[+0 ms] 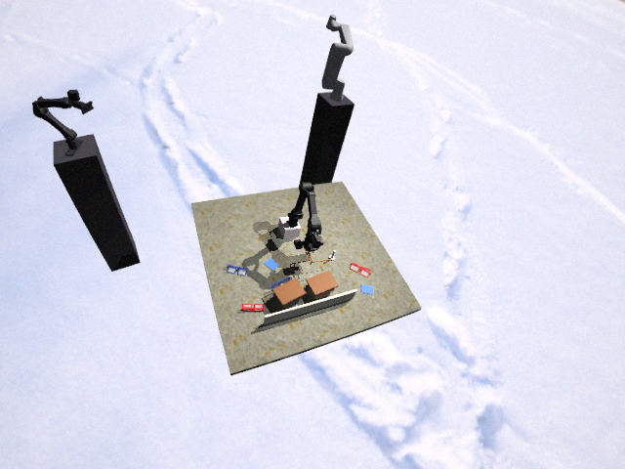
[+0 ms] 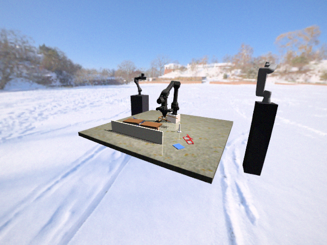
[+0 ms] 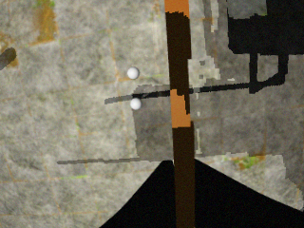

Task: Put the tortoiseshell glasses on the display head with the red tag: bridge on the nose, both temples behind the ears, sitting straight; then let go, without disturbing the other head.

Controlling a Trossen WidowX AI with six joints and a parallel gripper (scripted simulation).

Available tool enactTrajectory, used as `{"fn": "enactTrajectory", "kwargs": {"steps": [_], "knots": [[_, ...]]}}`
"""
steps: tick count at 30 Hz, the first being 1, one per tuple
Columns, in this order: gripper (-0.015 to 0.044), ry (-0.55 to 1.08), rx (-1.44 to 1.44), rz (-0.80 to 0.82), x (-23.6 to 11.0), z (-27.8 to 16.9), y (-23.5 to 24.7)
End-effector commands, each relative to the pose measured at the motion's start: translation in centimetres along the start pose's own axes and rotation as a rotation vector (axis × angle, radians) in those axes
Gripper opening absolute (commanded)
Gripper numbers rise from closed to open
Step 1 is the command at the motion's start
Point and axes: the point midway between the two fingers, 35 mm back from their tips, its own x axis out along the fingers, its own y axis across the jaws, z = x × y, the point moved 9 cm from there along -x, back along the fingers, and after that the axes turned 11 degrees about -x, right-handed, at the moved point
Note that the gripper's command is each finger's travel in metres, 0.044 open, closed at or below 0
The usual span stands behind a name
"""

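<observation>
My jaws are clenched on the tortoiseshell glasses (image 3: 180,57): in the wrist view an orange and dark brown bar of the frame runs straight up between my two dark fingers, from the bottom edge to the top edge. Under the bar I see the stone-coloured worktop (image 3: 76,140) with my own shadow on it, so the glasses are held above the worktop. Two small white balls (image 3: 132,74) show just left of the bar; I cannot tell what they belong to.

In the top view my arm (image 1: 308,217) bends down from its white base block (image 1: 288,230), and the glasses (image 1: 316,257) hang at its tip, close to a small white post (image 1: 332,254). Just beyond them stand two brown-topped boxes (image 1: 305,288) side by side, with a long pale wall (image 1: 310,304) behind them. The heads and the red tag are too small for me to make out.

Farther out on the worktop lie red glasses (image 1: 359,270), another red pair (image 1: 252,306), a blue pair (image 1: 235,270) and two blue cards (image 1: 366,289). Two dark pillars (image 1: 96,201) with camera arms stand off the worktop, in the snow.
</observation>
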Motion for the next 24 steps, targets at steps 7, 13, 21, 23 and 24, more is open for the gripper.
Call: {"fn": "enactTrajectory", "kwargs": {"steps": [7,13,21,23,24], "knots": [[0.0,0.003,0.082,-0.034,-1.1,-0.3,1.8],[0.0,-0.009,0.197,-0.077,-1.6,-0.8,4.0],[0.0,-0.044,0.351,-0.128,-2.3,-1.8,6.7],[0.0,-0.056,0.39,-0.139,-2.5,-2.1,7.3],[0.0,-0.063,0.409,-0.144,-2.6,-2.2,7.6]]}}
